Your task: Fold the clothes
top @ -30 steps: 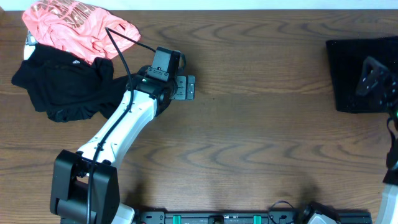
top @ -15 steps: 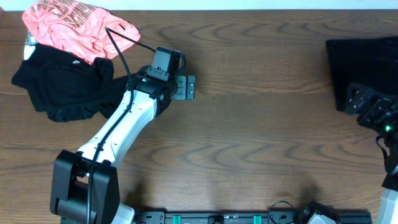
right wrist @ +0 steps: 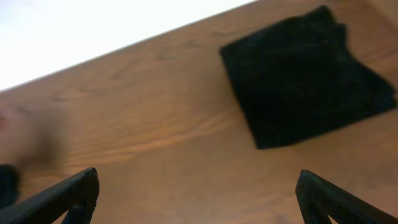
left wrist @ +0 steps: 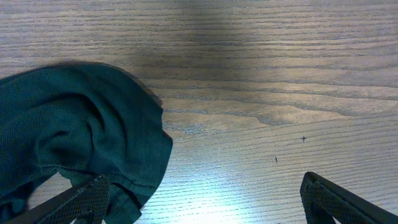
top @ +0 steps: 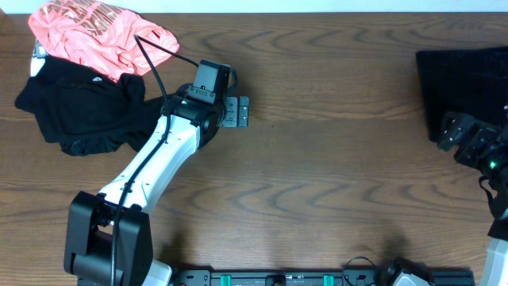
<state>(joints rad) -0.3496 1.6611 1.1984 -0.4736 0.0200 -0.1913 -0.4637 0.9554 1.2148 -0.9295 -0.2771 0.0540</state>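
Observation:
A crumpled black garment [top: 79, 111] lies at the far left, with a coral pink garment [top: 99, 33] behind it. A folded black garment [top: 460, 79] lies at the far right; it also shows in the right wrist view [right wrist: 305, 78]. My left gripper [top: 236, 111] is open and empty over bare wood, just right of the black garment, whose dark edge [left wrist: 81, 149] reaches its left finger in the left wrist view. My right gripper [top: 460, 139] is open and empty at the front edge of the folded garment, lifted off it.
The wooden table [top: 333, 159] spans the view. A black rail [top: 317, 278] runs along the front edge. The left arm [top: 159, 159] lies diagonally across the left half.
My right gripper has pulled back from over the folded black garment toward the front. The left arm has not moved.

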